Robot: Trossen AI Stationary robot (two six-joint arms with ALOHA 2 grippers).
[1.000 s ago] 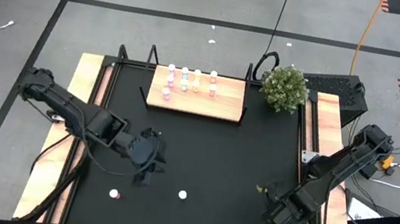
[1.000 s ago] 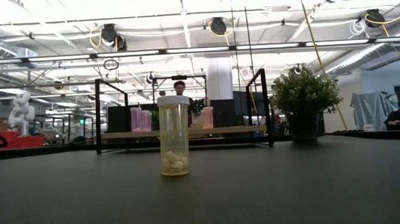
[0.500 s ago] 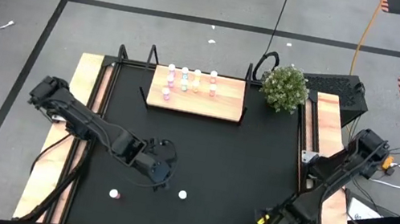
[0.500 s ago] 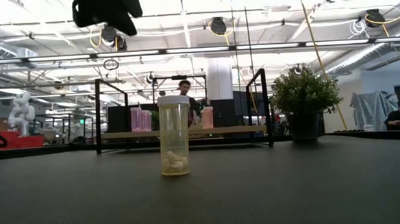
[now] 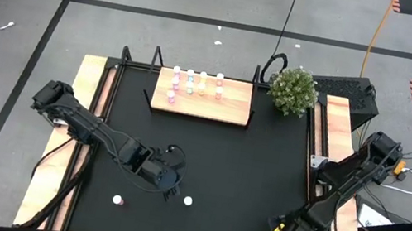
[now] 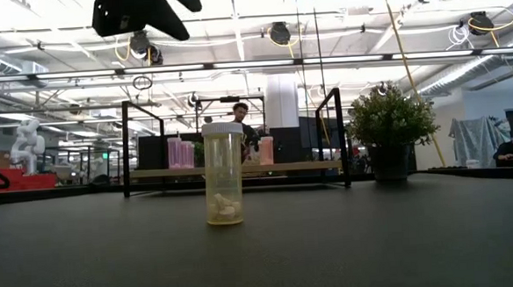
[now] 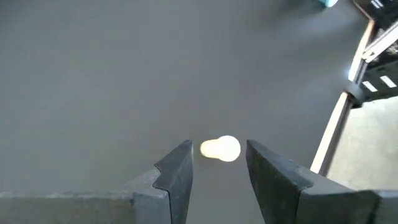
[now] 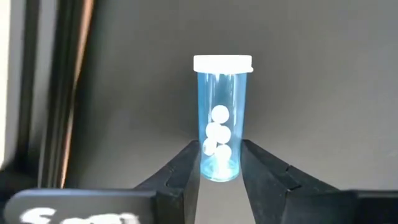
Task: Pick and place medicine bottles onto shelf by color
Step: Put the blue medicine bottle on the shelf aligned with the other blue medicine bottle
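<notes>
1. L tool (image 7: 217, 163): seen in the L wrist view spread wide, nothing held. A yellow bottle (image 7: 221, 149) is seen cap-on between the finger tips, no contact visible.
2. In the high view the L tool (image 5: 167, 183) is placed at desk centre-front, just beside the yellow bottle (image 5: 188, 201). In the low view that bottle (image 6: 224, 172) stands upright on the desk (image 6: 376, 243), w/ the L tool (image 6: 144, 10) well above it.
3. R tool (image 8: 221, 163): a blue bottle (image 8: 222, 118) is flanked at its base by the 2 fingers; firm clamp vs. just touching can't be told. Bottle is on its side, white cap on, pills inside. High view: R tool (image 5: 288, 228) sits at the desk's front-R corner.
4. Other bottles: a pink one (image 5: 117, 200) lies loose at front-L; approx. 9 are already lined up on the shelf (image 5: 227, 115) at the desk's rear, next to a plant (image 5: 292, 90).
5. Step judged: L arm in approach to the yellow bottle; R arm at grasp of the blue one. Next calls for L tool to be lowered around the bottle body and closed w/o tipping it.
6. Vs. earlier: L tool has been moved rightwards toward the yellow bottle; R tool has been pulled back toward the front-R corner. Loose bottles and shelf rows unchanged.
</notes>
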